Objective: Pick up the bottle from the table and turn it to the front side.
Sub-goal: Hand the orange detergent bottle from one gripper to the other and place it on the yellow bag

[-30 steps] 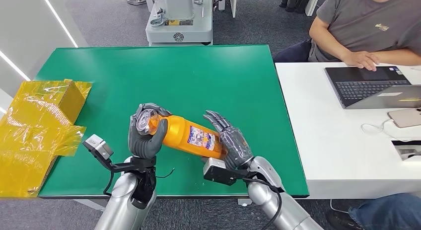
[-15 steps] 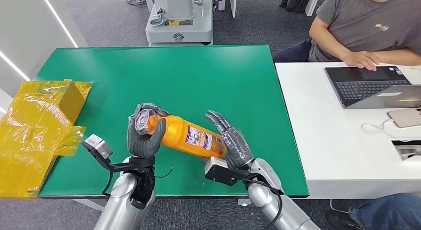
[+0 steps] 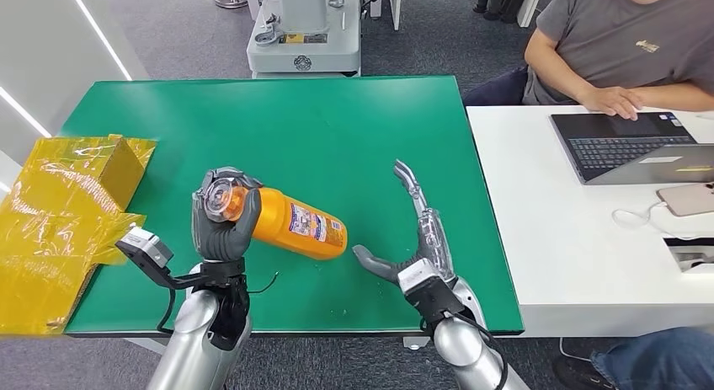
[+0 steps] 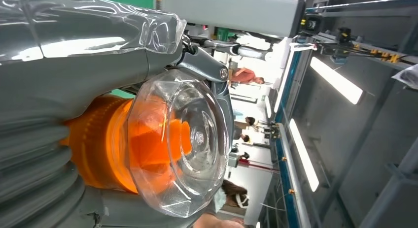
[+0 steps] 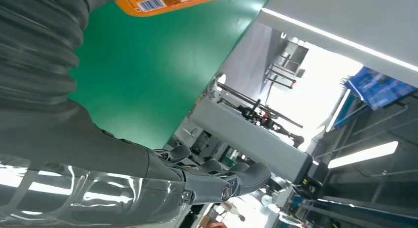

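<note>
An orange bottle [image 3: 295, 226] with a clear cap [image 3: 221, 199] and a printed label is held on its side above the green table [image 3: 337, 137]. My left hand [image 3: 217, 230] grips it around the neck end, cap pointing toward me; the clear cap [image 4: 182, 139] looms close in the left wrist view, over the orange neck [image 4: 98, 139]. My right hand [image 3: 417, 238] is open, fingers straight and spread, a little to the right of the bottle's base and apart from it. The bottle's base and barcode [image 5: 162, 1] show in the right wrist view.
Yellow wrapped boxes [image 3: 67, 213] lie at the table's left edge. A white table [image 3: 572, 230] adjoins on the right with a laptop [image 3: 631, 146] and a phone [image 3: 686, 199]; a person [image 3: 623, 53] sits there. A grey machine [image 3: 303, 28] stands behind the green table.
My right hand let go of the bottle's base and drew off to the right, turning as it went. My left hand shifted the bottle leftward and holds it alone.
</note>
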Controlling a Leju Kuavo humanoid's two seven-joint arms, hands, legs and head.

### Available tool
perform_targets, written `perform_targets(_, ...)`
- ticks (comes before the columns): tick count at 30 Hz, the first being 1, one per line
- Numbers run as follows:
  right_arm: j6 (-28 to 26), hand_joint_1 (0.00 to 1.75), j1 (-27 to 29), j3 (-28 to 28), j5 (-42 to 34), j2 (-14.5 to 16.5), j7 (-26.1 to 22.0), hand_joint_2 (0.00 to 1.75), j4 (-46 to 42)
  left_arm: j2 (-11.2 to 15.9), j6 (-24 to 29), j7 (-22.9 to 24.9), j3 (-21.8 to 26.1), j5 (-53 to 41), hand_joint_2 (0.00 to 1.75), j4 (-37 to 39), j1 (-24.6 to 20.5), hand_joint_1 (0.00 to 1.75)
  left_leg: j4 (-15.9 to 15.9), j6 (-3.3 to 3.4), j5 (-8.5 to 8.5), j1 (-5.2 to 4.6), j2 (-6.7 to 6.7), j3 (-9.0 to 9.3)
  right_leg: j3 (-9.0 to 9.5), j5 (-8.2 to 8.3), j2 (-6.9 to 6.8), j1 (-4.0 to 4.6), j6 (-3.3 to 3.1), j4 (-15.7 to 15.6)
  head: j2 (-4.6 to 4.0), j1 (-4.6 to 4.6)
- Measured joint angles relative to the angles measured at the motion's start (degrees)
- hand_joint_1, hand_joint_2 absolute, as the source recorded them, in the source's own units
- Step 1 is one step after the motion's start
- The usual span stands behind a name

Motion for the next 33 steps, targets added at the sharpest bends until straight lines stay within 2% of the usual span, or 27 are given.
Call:
perform_targets(3,-0.7,0.0,1.1,-0.5,-0.7,0.0,-0.6,1.75,-2.1,0.2,1.4,-1.1,0.3,-1.0,1.75,-0.9,0.0,1.75,0.0,0.0,0.0,0.0,0.0,0.0,0.0,0.0,-0.01,0.0,0.0,0.0,0.0,0.01)
perform_targets(6,-2.4,0.0,3.6,-1.0,-1.7,0.1,-0.7,1.75,-5.2,0.6,6.3,-2.6,1.6,-4.0,1.75,-4.3,-0.5,1.75,0.0,0.0,0.0,0.01,0.0,0.0,0.0,0.0,0.0,0.01,0.0,0.0,0.0,0.01)
perform_targets(8,-3.1,0.0,5.1,-1.0,-1.9,0.1,-0.4,1.75,-6.7,1.2,8.8,-1.7,2.9,-5.7,1.75,-7.6,-1.5,1.75,0.0,0.0,0.0,0.01,0.0,0.0,0.0,0.0,0.0,0.01,-0.01,0.0,0.0,-0.01)
perform_targets(11,-3.6,0.0,6.5,-1.0,-1.9,0.1,-0.3,1.75,-8.1,1.9,9.5,-0.2,4.2,-6.5,1.75,-11.4,-2.6,1.75,0.0,0.0,0.0,0.01,0.0,0.0,0.0,-0.02,-0.01,0.01,-0.01,0.0,0.0,-0.01)
perform_targets(15,-3.8,0.0,7.1,-1.0,-2.4,0.3,-0.1,1.75,-8.9,2.4,11.2,-0.6,4.9,-9.0,1.75,-13.7,-3.0,1.75,0.0,0.0,0.0,0.01,0.01,0.01,0.0,-0.02,0.0,0.01,-0.01,0.0,0.0,0.0)
perform_targets(17,-3.7,0.0,7.9,-1.2,-2.6,0.4,0.7,1.75,-9.2,4.0,16.5,1.1,5.1,-16.3,1.75,-14.4,-4.5,1.75,0.0,-0.02,0.02,0.01,0.0,0.01,0.0,-0.01,-0.01,0.02,-0.01,0.0,0.0,0.02)
perform_targets(19,-3.5,0.0,9.4,-1.6,-2.1,0.7,1.4,1.75,-9.6,7.2,22.0,4.6,5.8,-28.7,1.75,-14.8,-7.4,1.75,0.0,-0.04,0.03,0.02,0.01,0.02,0.0,0.0,0.0,0.03,-0.03,0.0,0.0,0.0)
perform_targets(21,-3.1,0.0,10.9,-2.1,-1.4,1.0,1.7,1.75,-10.1,10.4,23.0,7.6,7.1,-40.4,1.75,-14.9,-10.3,1.75,0.0,-0.08,0.06,0.03,0.01,0.05,0.01,0.0,0.0,0.03,-0.04,0.0,0.0,-0.02)
perform_targets(23,-2.7,0.0,11.8,-2.6,-0.9,1.2,1.9,1.75,-10.6,12.9,22.2,9.5,8.0,-47.0,1.75,-14.9,-12.1,1.75,-0.1,-0.12,0.08,0.03,0.02,0.06,0.0,0.0,0.02,0.04,-0.04,0.0,0.0,-0.02)
perform_targets(27,-2.4,0.0,12.7,-3.4,-0.7,1.5,2.2,1.75,-11.4,15.6,22.0,10.0,8.8,-49.5,1.75,-14.8,-13.4,1.75,-0.1,-0.13,0.08,0.03,0.06,0.05,-0.02,0.0,0.09,0.04,-0.04,0.0,0.0,0.01)
perform_targets(33,-2.1,0.0,13.1,-3.8,-0.6,1.9,2.3,1.75,-11.8,16.9,21.9,10.7,9.2,-51.3,1.75,-14.8,-13.9,1.75,-0.1,-0.12,0.08,0.02,0.06,0.03,-0.01,0.0,0.08,0.03,-0.03,0.0,0.0,0.01)
